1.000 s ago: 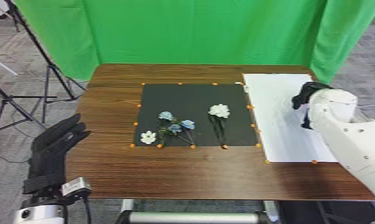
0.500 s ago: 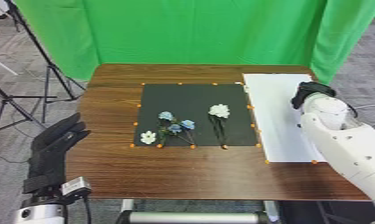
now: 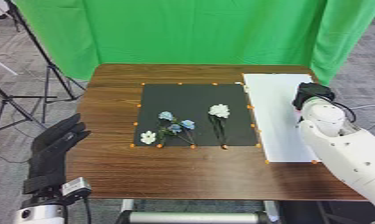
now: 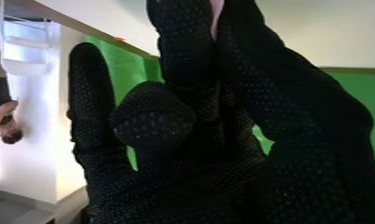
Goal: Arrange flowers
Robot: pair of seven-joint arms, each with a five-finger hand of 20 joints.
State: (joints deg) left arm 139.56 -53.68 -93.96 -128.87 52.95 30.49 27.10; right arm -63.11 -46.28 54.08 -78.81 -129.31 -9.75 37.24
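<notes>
Green fabric curtain [image 3: 201, 35] backs one brown wooden table [image 3: 166, 175]. Narrowly closed fingers of the black-gloved right hand [image 3: 313, 93] pinch one pale pink piece [image 4: 217, 12] by one white sheet [image 3: 277, 125]; one black mat [image 3: 179, 97] bears three blue blooms [image 3: 166, 115] and two white blooms [image 3: 219, 110]. Black-gloved left hand [image 3: 50, 142]: fingers loosely straight.

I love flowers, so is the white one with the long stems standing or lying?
Lying down: the white flower and its stems stretch along the black mat.
</notes>
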